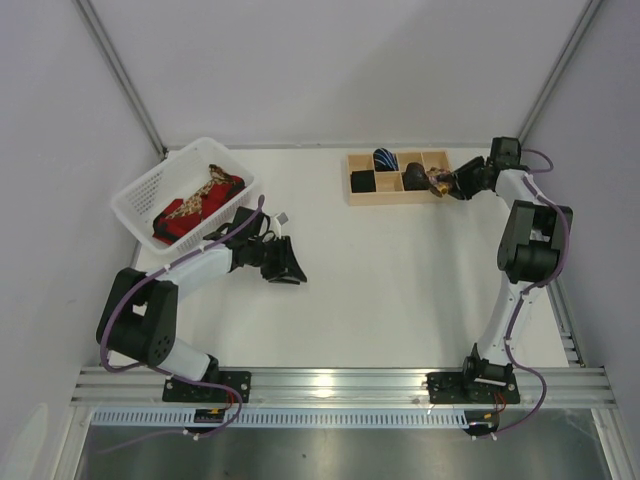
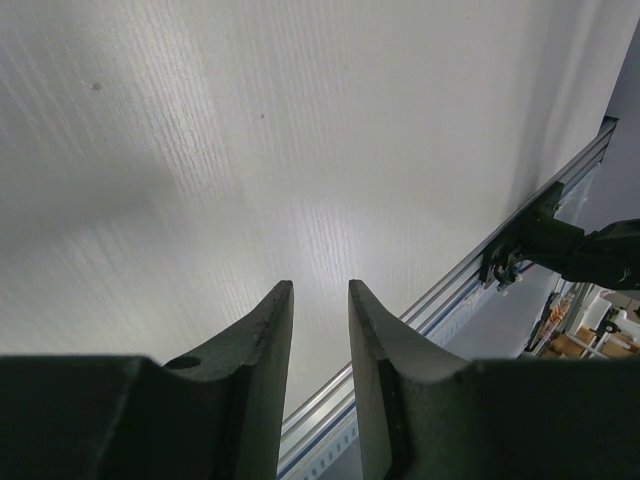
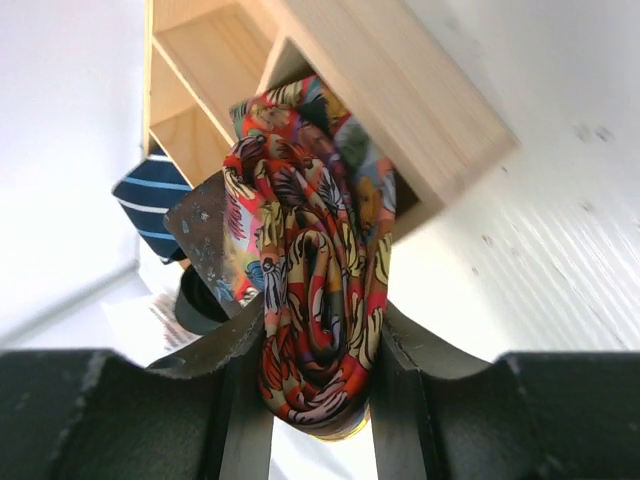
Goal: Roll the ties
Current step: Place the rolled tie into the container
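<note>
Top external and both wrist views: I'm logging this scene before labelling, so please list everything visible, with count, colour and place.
table: one, white, under everything
basket: one, white plastic, far left of the table
ties in basket: at least two, red and gold paisley, loose
wooden box: one, pale, compartmented, far right
blue-striped tie: one, rolled, in a far compartment
black ties: at least two, in near compartments
floral tie: one, red and yellow, rolled, at the box's right end
small grey item: one, on the table, too small to identify
left gripper: black, open, empty, above bare table
right gripper: black, shut on the floral tie
</note>
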Controlling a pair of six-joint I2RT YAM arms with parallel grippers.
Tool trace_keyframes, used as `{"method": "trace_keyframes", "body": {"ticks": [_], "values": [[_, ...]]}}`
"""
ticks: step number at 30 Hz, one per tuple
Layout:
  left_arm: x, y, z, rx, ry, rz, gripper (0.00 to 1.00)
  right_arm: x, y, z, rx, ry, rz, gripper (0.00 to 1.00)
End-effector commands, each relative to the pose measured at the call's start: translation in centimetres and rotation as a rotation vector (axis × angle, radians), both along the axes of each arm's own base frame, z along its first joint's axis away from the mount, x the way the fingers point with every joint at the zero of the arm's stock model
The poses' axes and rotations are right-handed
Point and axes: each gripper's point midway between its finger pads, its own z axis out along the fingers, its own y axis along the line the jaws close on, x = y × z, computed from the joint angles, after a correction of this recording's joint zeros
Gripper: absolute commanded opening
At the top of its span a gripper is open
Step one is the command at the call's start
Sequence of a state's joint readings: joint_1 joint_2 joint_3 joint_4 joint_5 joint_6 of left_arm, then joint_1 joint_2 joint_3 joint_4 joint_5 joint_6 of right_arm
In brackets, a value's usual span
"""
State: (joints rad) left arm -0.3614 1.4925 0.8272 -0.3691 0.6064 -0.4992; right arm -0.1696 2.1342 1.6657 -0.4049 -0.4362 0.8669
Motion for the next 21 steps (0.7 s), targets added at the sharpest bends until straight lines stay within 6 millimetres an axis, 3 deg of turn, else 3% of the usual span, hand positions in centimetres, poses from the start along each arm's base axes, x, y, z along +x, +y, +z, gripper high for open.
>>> {"method": "trace_keyframes", "body": {"ticks": [1,5,14,18,21], "values": [[0.7,-0.7,1.6,-0.030,-0.043,-0.017,0.34,0.6,-2.1,4.0,0.035,-0.065,-0.143,0.00],[0.7,-0.7,1.5,-0.030,-0.038,-0.015,0.34,0.2,-2.7,3.0,0.053,0.030,-0.217,0.00],[0.0,-0.4,1.0,-0.025,-0.032,-0.013,0.35,2.8,-1.2,2.4,0.162,0.056,-0.254,0.00],[-0.2,-0.4,1.0,-0.028,-0.030,-0.010,0.34,1.9,-0.4,1.6,0.150,0.151,-0.282,0.00],[0.1,-0.5,1.1,-0.030,-0.034,-0.010,0.35,-0.5,-0.4,-0.2,0.130,0.287,-0.331,0.00]]}}
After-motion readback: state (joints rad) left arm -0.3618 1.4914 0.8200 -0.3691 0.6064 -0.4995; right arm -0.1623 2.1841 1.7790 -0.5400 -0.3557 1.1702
